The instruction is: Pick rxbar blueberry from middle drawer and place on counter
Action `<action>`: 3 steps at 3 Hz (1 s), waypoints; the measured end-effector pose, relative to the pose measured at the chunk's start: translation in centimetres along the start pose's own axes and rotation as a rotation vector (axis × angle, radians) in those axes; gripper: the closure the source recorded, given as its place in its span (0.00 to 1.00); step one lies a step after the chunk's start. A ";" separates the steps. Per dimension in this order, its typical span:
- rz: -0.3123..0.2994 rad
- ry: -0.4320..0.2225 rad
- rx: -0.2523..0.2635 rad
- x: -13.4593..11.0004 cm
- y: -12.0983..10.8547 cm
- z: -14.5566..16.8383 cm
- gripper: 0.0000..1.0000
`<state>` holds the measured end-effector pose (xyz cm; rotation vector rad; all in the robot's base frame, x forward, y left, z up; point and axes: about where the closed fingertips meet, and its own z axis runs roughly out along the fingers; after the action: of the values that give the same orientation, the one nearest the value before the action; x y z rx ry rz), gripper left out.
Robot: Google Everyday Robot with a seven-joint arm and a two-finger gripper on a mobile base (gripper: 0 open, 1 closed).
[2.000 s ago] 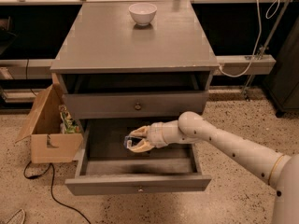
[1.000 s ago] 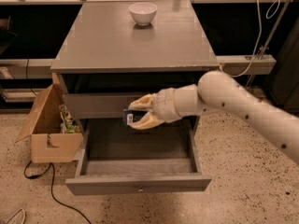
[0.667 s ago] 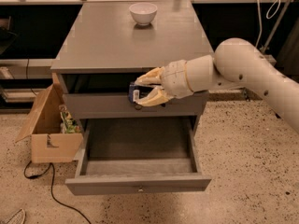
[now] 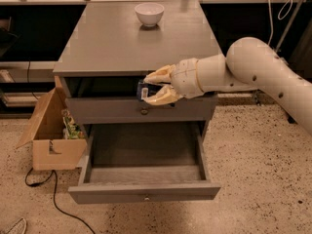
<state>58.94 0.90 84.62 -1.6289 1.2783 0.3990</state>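
Note:
My gripper [image 4: 152, 88] is shut on the rxbar blueberry [image 4: 143, 91], a small dark blue bar with pale print, mostly hidden between the cream fingers [image 4: 162, 96]. It is held in the air in front of the counter's front edge, just above the upper drawer front [image 4: 107, 112] with its brass knob. The middle drawer [image 4: 146, 150] stands pulled open below, its grey floor bare. The counter [image 4: 122, 38] is the flat grey cabinet top just behind the gripper.
A white bowl [image 4: 149, 13] stands at the back of the counter. An open cardboard box [image 4: 51, 138] sits on the floor left of the cabinet, with a black cable [image 4: 53, 199] trailing in front. My white arm [image 4: 263, 69] reaches in from the right.
My gripper has risen out of the middle drawer with the bar, up past the upper drawer front to the level of the counter's front edge.

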 end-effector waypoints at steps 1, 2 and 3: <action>0.017 0.001 0.032 0.3 -3.4 -0.5 1.00; 0.042 0.035 0.053 0.5 -8.2 -1.3 1.00; 0.118 0.090 0.026 1.5 -12.5 -0.4 1.00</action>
<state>70.32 -0.82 89.83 -1.5690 1.4465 0.3823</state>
